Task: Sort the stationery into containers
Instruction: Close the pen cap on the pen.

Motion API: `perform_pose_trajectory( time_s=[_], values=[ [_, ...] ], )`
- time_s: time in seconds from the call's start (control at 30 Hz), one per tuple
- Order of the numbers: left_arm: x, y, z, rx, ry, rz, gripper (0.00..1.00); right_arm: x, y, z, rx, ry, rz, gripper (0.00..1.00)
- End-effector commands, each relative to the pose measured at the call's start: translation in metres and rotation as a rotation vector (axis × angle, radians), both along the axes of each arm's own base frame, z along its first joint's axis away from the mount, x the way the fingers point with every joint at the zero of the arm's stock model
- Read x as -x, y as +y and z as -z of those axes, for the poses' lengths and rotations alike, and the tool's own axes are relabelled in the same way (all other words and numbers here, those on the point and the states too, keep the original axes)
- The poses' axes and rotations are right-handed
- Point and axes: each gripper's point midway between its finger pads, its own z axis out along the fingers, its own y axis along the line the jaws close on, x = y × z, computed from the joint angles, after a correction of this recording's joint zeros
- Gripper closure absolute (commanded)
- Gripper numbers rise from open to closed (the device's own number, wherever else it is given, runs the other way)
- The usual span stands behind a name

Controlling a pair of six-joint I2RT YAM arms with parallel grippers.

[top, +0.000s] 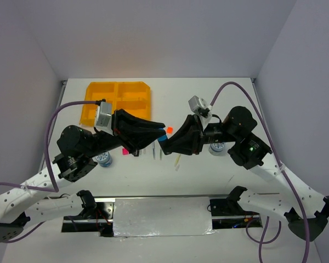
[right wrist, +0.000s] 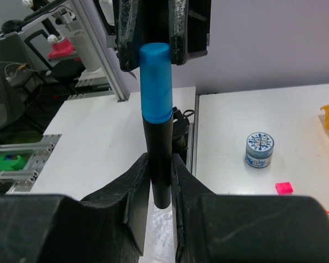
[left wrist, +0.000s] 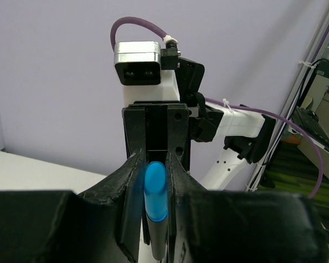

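While left end effector [left wrist: 154,164] pinches marker [right wrist: 158,123], right end effector [right wrist: 160,167] grips.

Light is even and diffuse, from overhead. The white tabletop [top: 170,96] is bright, with soft shadows under my arms. A faint warm tint sits on the wall above the orange-yellow plastic tray [top: 116,97].

Right wrist view: the blue-capped short black marker [right wrist: 156,109] is sharp, with a dull sheen on its cap. My right gripper [right wrist: 159,164] is dark and blurred at the near edge.

Left wrist view: my left gripper [left wrist: 154,164] is equally underexposed, and the background is soft.
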Motion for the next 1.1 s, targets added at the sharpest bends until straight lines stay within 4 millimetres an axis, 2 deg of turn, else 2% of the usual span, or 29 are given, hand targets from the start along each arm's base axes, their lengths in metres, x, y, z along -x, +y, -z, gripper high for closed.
perform_pose_trajectory(
  time_s=[0.0, 0.2, 0.23, 0.27, 0.33, 0.37, 0.4, 0.47, 0.6, 0.93, 1.07],
  values=[
    [0.016, -0.027, 0.118, -0.347, 0.249, 0.166, 1.0, 0.001, -0.025, -0.12, -0.311, -0.31, 0.124, 1.0],
    [0.011, -0.027, 0.136, -0.381, 0.3, 0.137, 1.0, -0.001, -0.022, -0.135, -0.316, -0.34, 0.11, 1.0],
    [0.008, -0.028, 0.141, -0.391, 0.32, 0.129, 1.0, -0.005, -0.019, -0.135, -0.306, -0.339, 0.111, 1.0],
    [0.007, -0.029, 0.146, -0.406, 0.33, 0.125, 1.0, -0.003, -0.021, -0.144, -0.315, -0.356, 0.11, 1.0],
    [0.005, -0.03, 0.157, -0.439, 0.36, 0.116, 1.0, -0.011, -0.014, -0.142, -0.281, -0.354, 0.111, 1.0],
    [0.005, -0.029, 0.16, -0.451, 0.371, 0.113, 1.0, -0.008, -0.017, -0.152, -0.291, -0.376, 0.116, 1.0],
    [0.005, -0.029, 0.166, -0.47, 0.387, 0.111, 1.0, -0.012, -0.016, -0.152, -0.28, -0.378, 0.127, 1.0],
    [0.003, -0.025, 0.18, -0.518, 0.418, 0.085, 1.0, -0.012, -0.018, -0.16, -0.289, -0.397, 0.135, 1.0],
    [0.007, -0.017, 0.2, -0.563, 0.463, 0.103, 1.0, -0.019, -0.014, -0.162, -0.27, -0.401, 0.136, 1.0],
    [0.015, -0.011, 0.224, -0.622, 0.512, 0.165, 1.0, -0.019, -0.013, -0.171, -0.24, -0.439, 0.108, 1.0],
    [0.018, -0.01, 0.222, -0.593, 0.518, 0.172, 1.0, -0.019, -0.014, -0.172, -0.249, -0.435, 0.111, 1.0]
  ],
)
